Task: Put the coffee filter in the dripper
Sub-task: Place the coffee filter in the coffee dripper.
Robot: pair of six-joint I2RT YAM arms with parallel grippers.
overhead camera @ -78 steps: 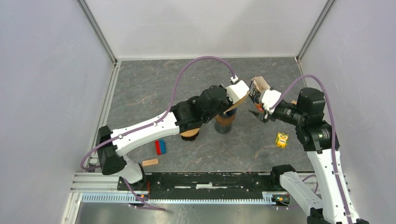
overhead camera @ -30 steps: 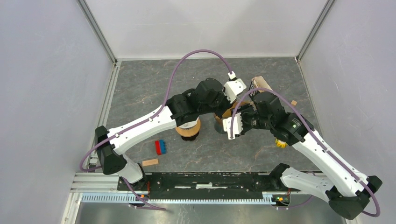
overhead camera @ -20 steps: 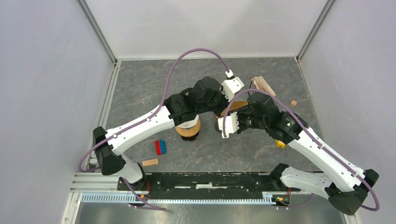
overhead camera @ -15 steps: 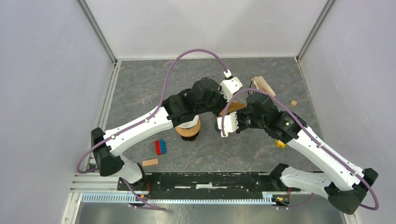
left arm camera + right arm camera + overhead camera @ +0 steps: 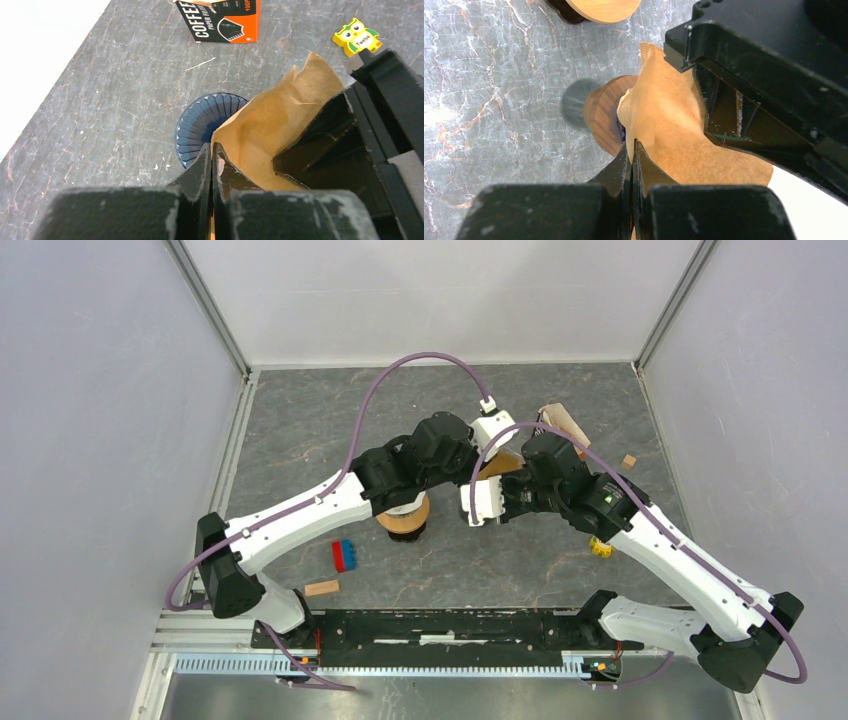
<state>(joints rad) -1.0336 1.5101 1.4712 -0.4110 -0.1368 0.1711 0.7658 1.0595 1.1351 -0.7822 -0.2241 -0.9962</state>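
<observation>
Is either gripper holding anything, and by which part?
Both hold the filter over the dripper. The left gripper pinches one edge of the paper, and the right gripper pinches another edge.

bright even light fr above, soft shadows, wrist cams blurry up close

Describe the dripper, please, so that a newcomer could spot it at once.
Look at the middle of the grey table: the dripper stands there under the brown paper coffee filter. It is the only dark blue cup with a ribbed inside, unlike the wooden disc beside it.
</observation>
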